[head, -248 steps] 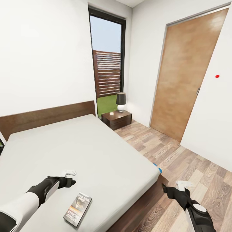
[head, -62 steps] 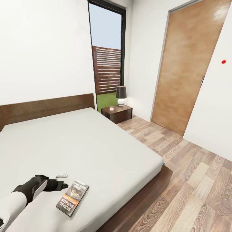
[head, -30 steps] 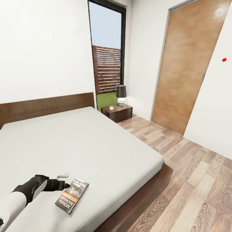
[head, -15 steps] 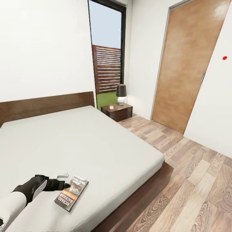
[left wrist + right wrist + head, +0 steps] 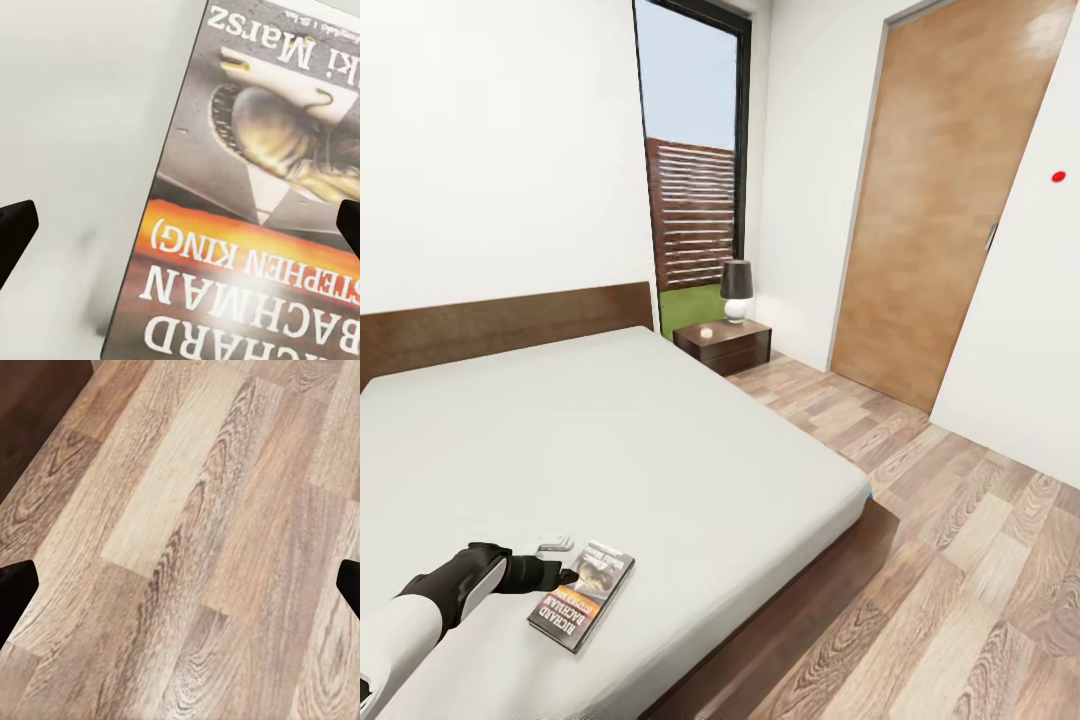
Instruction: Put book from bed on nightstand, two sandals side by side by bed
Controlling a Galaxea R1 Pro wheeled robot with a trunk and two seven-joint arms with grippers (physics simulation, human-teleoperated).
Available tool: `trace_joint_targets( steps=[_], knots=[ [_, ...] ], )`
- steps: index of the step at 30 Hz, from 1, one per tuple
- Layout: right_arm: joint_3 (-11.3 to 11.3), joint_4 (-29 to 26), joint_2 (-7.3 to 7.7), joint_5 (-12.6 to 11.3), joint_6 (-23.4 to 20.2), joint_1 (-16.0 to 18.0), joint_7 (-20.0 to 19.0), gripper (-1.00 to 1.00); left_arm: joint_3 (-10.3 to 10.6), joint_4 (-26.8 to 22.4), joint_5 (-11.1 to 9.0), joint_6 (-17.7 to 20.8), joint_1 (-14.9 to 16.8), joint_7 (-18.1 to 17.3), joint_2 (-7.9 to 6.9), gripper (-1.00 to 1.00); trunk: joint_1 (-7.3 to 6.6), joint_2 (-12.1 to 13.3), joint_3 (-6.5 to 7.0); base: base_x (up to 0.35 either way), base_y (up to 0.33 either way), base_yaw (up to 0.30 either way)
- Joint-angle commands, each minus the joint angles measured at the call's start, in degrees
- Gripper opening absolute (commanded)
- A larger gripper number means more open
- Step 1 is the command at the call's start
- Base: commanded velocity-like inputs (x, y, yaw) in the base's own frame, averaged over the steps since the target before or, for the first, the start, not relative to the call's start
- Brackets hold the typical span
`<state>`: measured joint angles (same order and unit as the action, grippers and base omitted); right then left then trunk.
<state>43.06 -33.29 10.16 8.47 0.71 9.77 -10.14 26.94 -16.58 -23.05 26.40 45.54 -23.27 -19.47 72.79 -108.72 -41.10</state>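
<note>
The book (image 5: pixel 582 594) lay flat on the bed (image 5: pixel 660 440) near its foot edge, at 3 o'clock of the left gripper (image 5: pixel 563 561), whose fingers were spread across the cover. A thin, light, flexible paperback, it likely suits a pinch at one edge. The right gripper (image 5: pixel 180 577) hung spread over floor (image 5: pixel 187 547). Since earlier, the left gripper had neared the book, still open.

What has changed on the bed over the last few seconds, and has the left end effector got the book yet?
The left end effector has crept toward the book, its tips now at the cover's near edge, still open with the book lying between its fingers in the left wrist view; no grip yet. The view itself shifted slightly. The book still lies flat on the bed, and the nightstand is unchanged.
</note>
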Motion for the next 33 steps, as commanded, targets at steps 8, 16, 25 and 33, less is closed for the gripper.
trace_joint_targets(
  steps=[8,16,25,33],
  knots=[
    [0.46,0.00,-0.05,0.59,0.06,0.08,-0.51,1.00,0.22,-0.12,-0.36,0.39,-0.01,-0.15,-0.04,1.00,1.31,-2.43,-1.13,0.000,0.000,0.000],
    [0.46,-0.01,-0.05,0.61,0.08,0.08,-0.51,1.00,0.22,-0.12,-0.35,0.40,-0.02,-0.19,0.01,1.00,1.31,-2.43,-1.13,0.000,0.000,0.000],
    [0.44,-0.02,-0.05,0.58,0.08,0.08,-0.53,1.00,0.22,-0.12,-0.33,0.37,-0.02,-0.19,0.04,1.00,1.97,-3.64,-1.67,0.000,0.000,0.000],
    [0.46,-0.02,-0.05,0.63,0.08,0.08,-0.50,1.00,0.22,-0.14,-0.33,0.36,-0.02,-0.20,0.04,1.00,3.29,-6.04,-2.75,0.000,0.000,0.000]
  ],
)
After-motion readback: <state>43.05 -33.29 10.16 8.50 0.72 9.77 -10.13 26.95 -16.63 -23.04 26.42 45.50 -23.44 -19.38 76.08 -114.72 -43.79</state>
